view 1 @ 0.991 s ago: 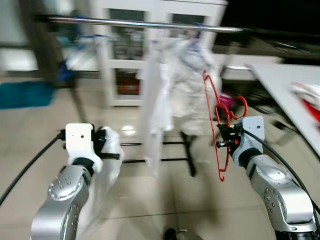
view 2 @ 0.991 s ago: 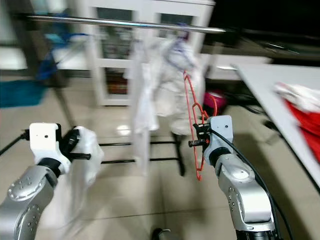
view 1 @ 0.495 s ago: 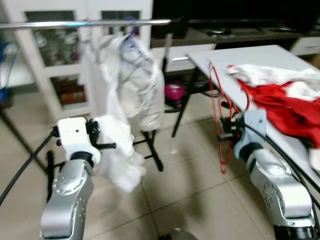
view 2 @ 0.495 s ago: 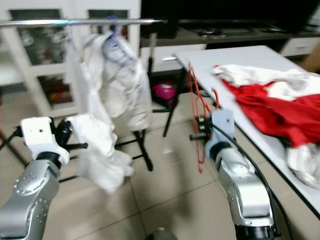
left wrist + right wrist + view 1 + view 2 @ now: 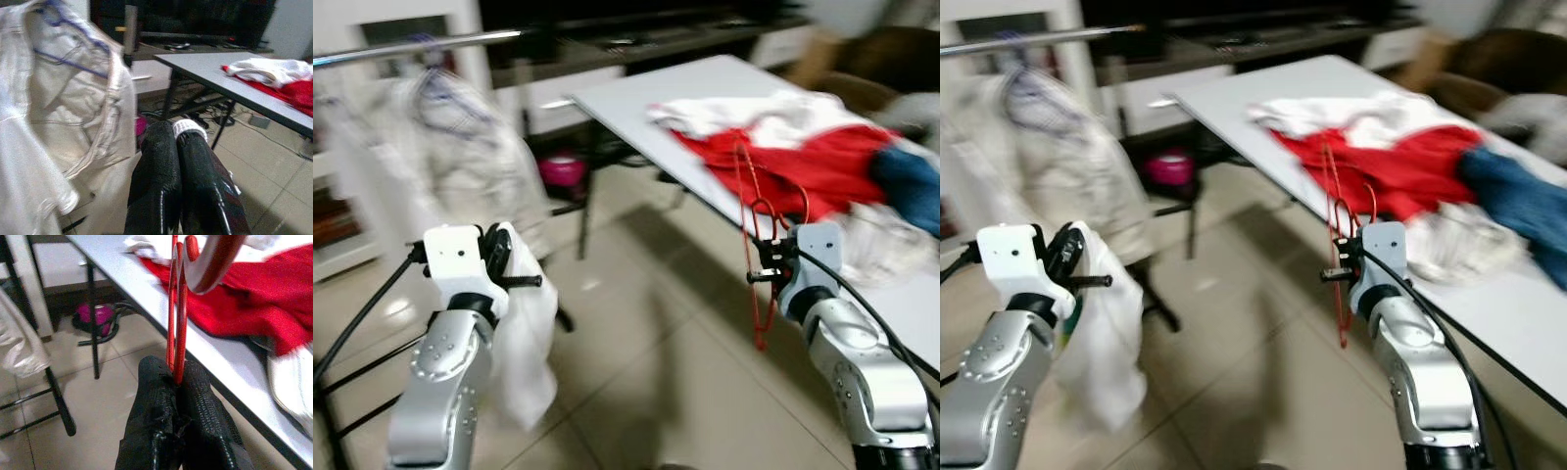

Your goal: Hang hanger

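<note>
Robot's swung round to the right.
The white table (image 5: 636,108) with its red cloth (image 5: 803,162) now sits ahead; the metal clothes rail (image 5: 411,46) has slid off left.

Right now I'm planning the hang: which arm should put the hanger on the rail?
Right: the right gripper is already shut on the red hanger. The left gripper is clamped on a white garment.

Two silver jointed arms with white wrist housings, black cables, black textured end effector fingers (image 5: 161,396).
</note>
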You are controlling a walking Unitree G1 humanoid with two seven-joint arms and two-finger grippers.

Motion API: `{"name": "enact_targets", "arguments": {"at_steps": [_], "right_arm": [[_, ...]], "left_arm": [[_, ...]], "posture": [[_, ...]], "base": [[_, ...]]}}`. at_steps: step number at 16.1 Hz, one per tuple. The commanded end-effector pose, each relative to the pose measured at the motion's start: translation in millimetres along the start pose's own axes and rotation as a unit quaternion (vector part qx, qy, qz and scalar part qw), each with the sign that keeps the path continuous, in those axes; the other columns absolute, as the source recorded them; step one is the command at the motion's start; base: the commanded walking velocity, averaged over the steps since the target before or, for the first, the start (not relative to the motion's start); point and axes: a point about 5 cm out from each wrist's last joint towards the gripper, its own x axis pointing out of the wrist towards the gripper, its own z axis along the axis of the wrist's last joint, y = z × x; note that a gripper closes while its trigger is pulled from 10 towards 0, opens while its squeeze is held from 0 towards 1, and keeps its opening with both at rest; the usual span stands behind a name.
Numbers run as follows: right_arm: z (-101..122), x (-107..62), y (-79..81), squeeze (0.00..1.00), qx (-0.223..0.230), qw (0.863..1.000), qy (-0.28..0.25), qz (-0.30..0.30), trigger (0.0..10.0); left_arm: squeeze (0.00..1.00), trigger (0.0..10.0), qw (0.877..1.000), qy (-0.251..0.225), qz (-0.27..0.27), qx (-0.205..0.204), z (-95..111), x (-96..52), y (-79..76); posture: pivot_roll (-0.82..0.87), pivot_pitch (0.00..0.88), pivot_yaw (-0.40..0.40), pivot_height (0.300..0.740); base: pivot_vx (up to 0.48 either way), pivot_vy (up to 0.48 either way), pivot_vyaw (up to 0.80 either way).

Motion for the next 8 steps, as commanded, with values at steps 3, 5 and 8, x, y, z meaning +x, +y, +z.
{"name": "enact_targets", "arguments": {"at_steps": [3, 5, 8], "right_arm": [[5.9, -1.6, -2.1, 0.00, 0.004, 1.000, -0.011, -0.007, 10.0], [5.9, -1.6, -2.1, 0.00, 0.004, 1.000, -0.011, -0.007, 10.0], [5.9, -1.6, -2.1, 0.00, 0.004, 1.000, -0.011, -0.007, 10.0]], "left_arm": [[0.00, 10.0, 1.000, 0.014, -0.023, -0.016, -0.4, -2.8, -0.7], [0.00, 10.0, 1.000, 0.014, -0.023, -0.016, -0.4, -2.8, -0.7], [0.00, 10.0, 1.000, 0.014, -0.023, -0.016, -0.4, -2.8, -0.7]], "posture": [[-0.06, 0.000, -0.059, 0.740], [-0.06, 0.000, -0.059, 0.740], [-0.06, 0.000, -0.059, 0.740]], "base": [[0.000, 0.000, -0.80], [0.000, 0.000, -0.80], [0.000, 0.000, -0.80]]}}
